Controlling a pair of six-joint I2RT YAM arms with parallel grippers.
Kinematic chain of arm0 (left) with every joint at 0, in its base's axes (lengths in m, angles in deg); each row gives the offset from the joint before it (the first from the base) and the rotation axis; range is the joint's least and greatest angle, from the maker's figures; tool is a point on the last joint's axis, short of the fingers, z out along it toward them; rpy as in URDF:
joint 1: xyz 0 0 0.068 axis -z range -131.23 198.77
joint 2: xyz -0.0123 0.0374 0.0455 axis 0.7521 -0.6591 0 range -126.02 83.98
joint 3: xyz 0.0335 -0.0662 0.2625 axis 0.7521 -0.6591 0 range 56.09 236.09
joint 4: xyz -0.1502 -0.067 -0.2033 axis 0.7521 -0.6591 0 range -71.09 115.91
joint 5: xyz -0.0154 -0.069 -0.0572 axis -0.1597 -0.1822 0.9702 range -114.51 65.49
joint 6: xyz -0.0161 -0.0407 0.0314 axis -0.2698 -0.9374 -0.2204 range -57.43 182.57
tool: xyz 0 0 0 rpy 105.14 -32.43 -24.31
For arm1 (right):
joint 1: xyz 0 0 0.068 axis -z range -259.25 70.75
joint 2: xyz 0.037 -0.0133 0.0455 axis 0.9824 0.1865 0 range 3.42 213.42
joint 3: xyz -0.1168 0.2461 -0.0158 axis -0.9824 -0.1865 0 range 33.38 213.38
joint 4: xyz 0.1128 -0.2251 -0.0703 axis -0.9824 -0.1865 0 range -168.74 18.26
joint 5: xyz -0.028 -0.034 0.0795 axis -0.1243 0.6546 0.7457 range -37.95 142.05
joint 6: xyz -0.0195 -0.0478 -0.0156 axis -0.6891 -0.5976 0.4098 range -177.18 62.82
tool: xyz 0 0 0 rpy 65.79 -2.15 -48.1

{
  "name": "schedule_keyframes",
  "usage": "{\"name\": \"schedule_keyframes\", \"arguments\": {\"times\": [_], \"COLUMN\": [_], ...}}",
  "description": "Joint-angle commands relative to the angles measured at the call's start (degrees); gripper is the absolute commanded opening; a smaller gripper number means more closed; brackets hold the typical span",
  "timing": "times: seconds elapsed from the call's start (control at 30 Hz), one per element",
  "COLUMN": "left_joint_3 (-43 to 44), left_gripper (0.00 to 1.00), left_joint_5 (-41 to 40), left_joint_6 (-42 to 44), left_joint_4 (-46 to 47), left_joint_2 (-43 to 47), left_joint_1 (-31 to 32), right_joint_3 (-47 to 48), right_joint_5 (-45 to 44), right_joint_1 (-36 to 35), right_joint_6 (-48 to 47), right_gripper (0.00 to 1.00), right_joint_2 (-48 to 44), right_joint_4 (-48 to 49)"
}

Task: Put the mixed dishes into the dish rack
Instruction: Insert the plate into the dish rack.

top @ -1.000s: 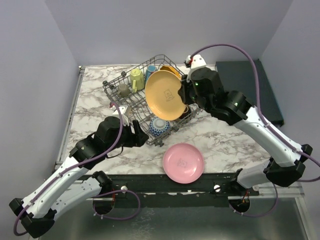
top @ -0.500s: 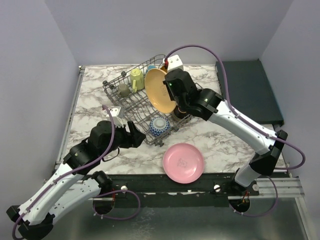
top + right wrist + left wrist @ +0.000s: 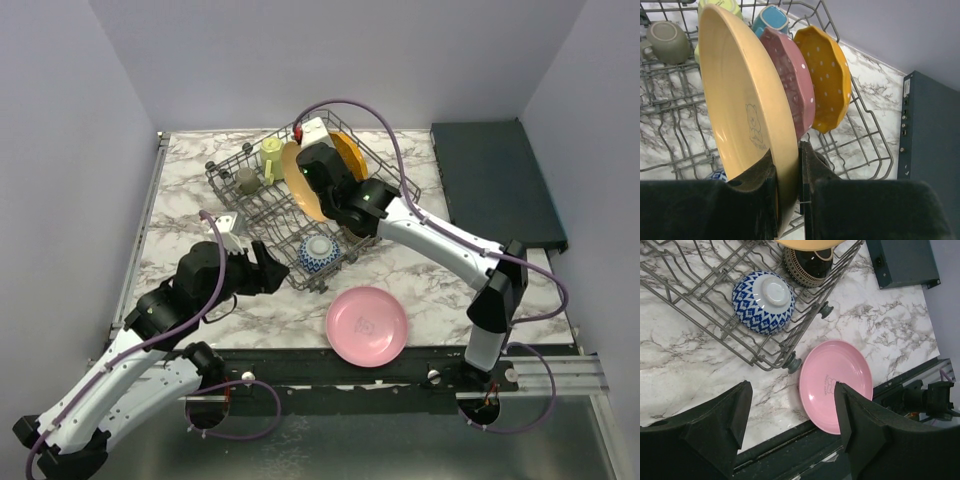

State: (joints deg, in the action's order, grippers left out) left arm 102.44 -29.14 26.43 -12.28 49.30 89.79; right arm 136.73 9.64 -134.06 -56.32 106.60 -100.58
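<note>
The right hand (image 3: 788,161) pinches the yellow plate (image 3: 740,90) by its rim, on edge over the rack (image 3: 262,205), beside a dotted plate (image 3: 790,85). It looks stiff, glazed, probably slippery and breakable, so a rim grip suits it. The left hand (image 3: 792,412) gapes wide and empty above the counter (image 3: 670,370), near the pink plate (image 3: 837,380). The yellow plate's lower edge is hidden.
</note>
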Motion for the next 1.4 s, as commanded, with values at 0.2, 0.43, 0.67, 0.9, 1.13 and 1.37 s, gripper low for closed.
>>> {"name": "schedule_keyframes", "arguments": {"times": [0.2,0.43,0.67,0.9,1.13,1.37], "left_joint_3": [-0.9,-1.14,-1.35,-1.61,-1.7,-1.7], "left_gripper": [0.73,0.73,0.73,0.73,0.73,0.73], "left_joint_5": [1.81,6.12,8.78,10.37,11.3,11.74], "left_joint_6": [1.24,2.04,2.43,2.74,2.9,2.92], "left_joint_4": [2.45,3.56,4.34,4.77,4.99,5.09], "left_joint_2": [-0.04,-1.31,-2.23,-2.77,-3.35,-3.6], "left_joint_1": [-4.69,-9.26,-12.46,-14.41,-15.77,-16.47], "right_joint_3": [4.1,5.84,7.37,7.41,6.62,5.08], "right_joint_5": [-5.91,-7.11,-6.81,-5.84,-5.48,-4.01], "right_joint_1": [-0.39,-0.39,-0.05,1.1,1.88,2.59], "right_joint_6": [-9.03,-12.66,-15.92,-15.38,-14.8,-12.99], "right_gripper": [0.0,0.0,0.0,0.0,0.0,0.0], "right_joint_2": [8.47,13.78,17.08,18.03,18.49,18.29], "right_joint_4": [11.94,16.26,19.52,19.52,19.43,19.22]}}
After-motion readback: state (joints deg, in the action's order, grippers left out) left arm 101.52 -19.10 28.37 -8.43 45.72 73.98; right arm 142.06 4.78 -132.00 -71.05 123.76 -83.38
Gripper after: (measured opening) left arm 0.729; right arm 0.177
